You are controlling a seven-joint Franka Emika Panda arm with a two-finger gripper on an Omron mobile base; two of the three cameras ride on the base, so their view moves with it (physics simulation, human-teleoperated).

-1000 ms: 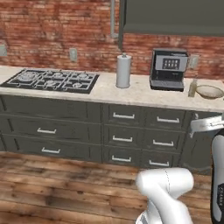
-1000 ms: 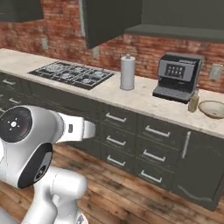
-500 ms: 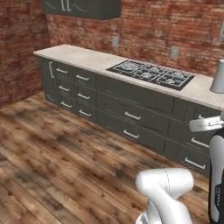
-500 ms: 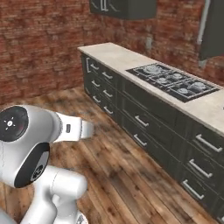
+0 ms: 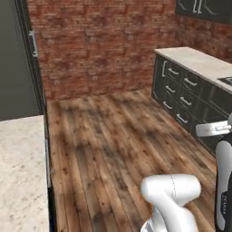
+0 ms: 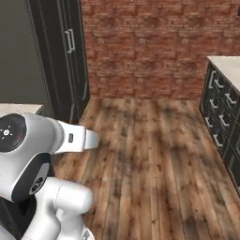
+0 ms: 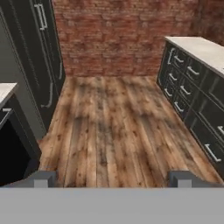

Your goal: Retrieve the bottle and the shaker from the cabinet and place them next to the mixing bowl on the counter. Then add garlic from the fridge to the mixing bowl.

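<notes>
We face a red brick wall at the far end of the room, with a wooden plank floor stretching from it toward us. On the left stands a tall dark cabinet front with vertical bar handles (it may be the fridge, but we cannot tell). Along the right runs a row of dark drawers under a pale stone counter, and dark upper cabinets hang above it in the left base view. Near left, a second speckled pale counter ends at a dark edge. The white arm rises in the foreground of both base views. The jaws stand wide apart with nothing between them, their two fingertips over bare floor. None of the bottle, shaker, mixing bowl or garlic can be made out here.
</notes>
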